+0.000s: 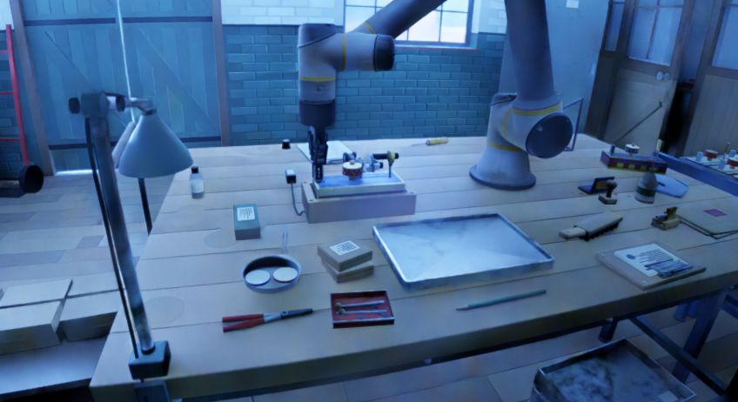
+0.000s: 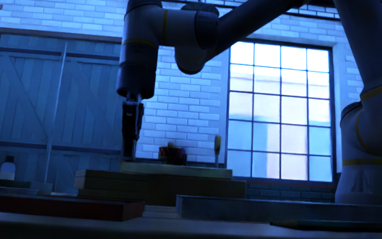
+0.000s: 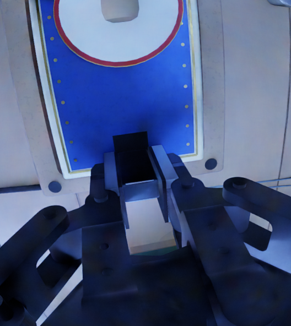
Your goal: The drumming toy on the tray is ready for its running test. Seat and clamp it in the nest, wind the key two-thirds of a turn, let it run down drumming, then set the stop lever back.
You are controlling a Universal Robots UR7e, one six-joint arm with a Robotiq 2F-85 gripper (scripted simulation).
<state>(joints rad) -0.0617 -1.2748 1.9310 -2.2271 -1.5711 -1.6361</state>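
Observation:
At the back middle of the bench the drumming toy [image 1: 357, 178], a blue plate with a red-rimmed drum [image 1: 352, 169], sits in the wooden nest [image 1: 358, 200]. The yellow-tipped key [image 1: 390, 157] stands at its right end. My gripper [image 1: 318, 176] points straight down at the toy's left end, and I grip a small dark lever tab [image 3: 133, 158] at the edge of the blue plate [image 3: 122, 100] between my fingers [image 3: 140, 179]. Above the tab the white drumhead [image 3: 117, 30] fills the top of the wrist camera's picture.
An empty metal tray [image 1: 461, 248] lies in front of the nest. Stacked boxes [image 1: 345, 258], a round dish [image 1: 271, 274], red-handled pliers [image 1: 264, 318] and a red tool box [image 1: 361, 308] lie toward the front edge. A desk lamp [image 1: 124, 191] stands at the left corner.

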